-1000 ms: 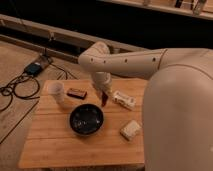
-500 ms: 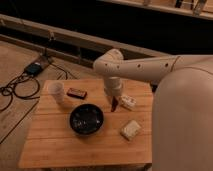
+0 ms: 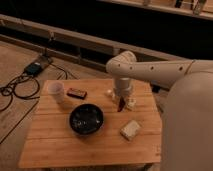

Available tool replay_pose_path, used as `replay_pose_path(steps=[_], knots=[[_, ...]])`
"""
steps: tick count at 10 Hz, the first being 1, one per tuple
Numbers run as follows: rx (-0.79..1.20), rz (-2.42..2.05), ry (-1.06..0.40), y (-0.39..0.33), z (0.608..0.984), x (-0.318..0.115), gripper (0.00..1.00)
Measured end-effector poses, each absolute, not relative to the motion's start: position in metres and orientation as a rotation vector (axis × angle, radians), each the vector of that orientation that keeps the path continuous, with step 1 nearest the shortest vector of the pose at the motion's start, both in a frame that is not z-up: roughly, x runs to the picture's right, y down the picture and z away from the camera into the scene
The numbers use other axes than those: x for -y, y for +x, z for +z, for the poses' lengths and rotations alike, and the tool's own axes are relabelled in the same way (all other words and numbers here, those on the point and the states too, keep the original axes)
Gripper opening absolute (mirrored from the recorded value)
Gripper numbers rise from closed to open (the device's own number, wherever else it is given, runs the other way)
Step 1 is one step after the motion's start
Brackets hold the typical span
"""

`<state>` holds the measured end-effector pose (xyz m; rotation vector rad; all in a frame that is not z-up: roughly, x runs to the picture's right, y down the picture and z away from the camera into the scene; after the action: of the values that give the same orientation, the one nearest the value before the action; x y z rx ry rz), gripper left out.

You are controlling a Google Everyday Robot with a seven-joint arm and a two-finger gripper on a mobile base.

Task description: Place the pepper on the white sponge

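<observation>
My gripper hangs down from the white arm over the back right part of the wooden table. It is shut on the pepper, a small dark red sliver that pokes out below the fingers. The white sponge lies flat on the table, nearer the front than the gripper and slightly to its right. The pepper is above and behind the sponge and apart from it.
A black bowl sits mid-table, left of the sponge. A white cup and a flat dark block stand at the back left. A white bottle lies just behind the gripper. Cables and a device lie on the floor left.
The arm has swung to the right with the pepper, from behind the bowl to in front of the bottle and closer to the sponge. The gripper has stayed shut.
</observation>
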<state>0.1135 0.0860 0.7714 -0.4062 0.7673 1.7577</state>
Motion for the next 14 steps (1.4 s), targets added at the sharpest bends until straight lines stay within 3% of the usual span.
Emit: replay_pose_path(steps=[5, 13, 14], knots=[[-0.843, 1.821, -0.444, 0.161, 0.764, -0.130, 0.00], [-0.935, 1.775, -0.577, 0.174, 0.766, -0.207, 0.00], [-0.949, 1.767, -0.596, 0.173, 0.770, -0.214, 0.04]])
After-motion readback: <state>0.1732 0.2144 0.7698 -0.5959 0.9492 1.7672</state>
